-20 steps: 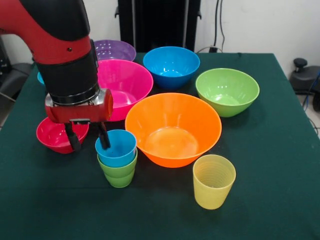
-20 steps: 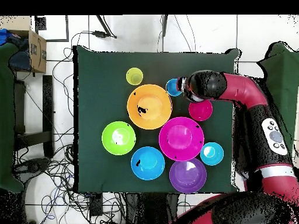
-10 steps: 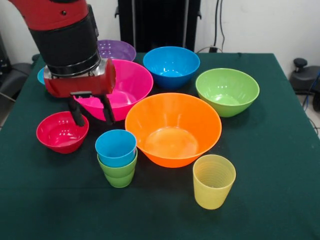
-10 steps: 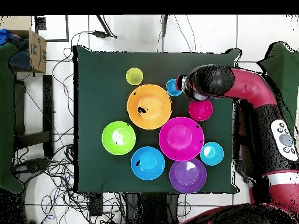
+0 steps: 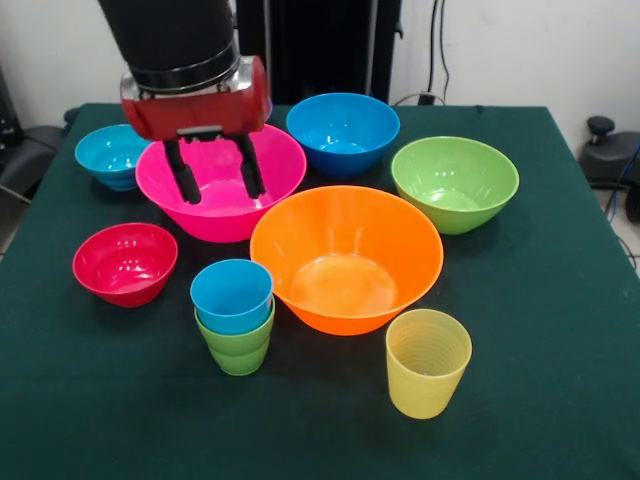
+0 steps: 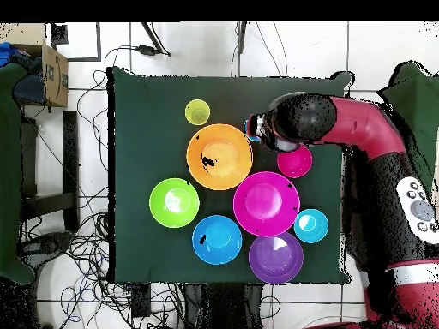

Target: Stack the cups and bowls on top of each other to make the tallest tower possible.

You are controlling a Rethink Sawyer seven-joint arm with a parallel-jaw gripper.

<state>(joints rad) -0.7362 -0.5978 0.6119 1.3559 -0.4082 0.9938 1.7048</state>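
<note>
Tower [image 5: 233, 315] of two cups, blue in green, near table's [image 5: 560, 400] front edge; yellow cup [image 5: 427, 362] alone, toward front right corner, well apart from gripper [image 5: 214, 168]. Hung open, empty, above tower. Counted three cups, six bowls showing. Overhead: counted seven bowls; yellow cup [image 6: 197, 111] upright beside orange bowl [image 6: 219, 156], arm [image 6: 343, 128] over tower.

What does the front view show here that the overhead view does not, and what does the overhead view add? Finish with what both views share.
Front view only: the gripper, open and empty, above the cup tower; the blue cup nested in the green cup.
Overhead only: the purple bowl, hidden by the arm in front, and floor cables around the table.
Both: the orange bowl and the yellow cup standing alone.
</note>
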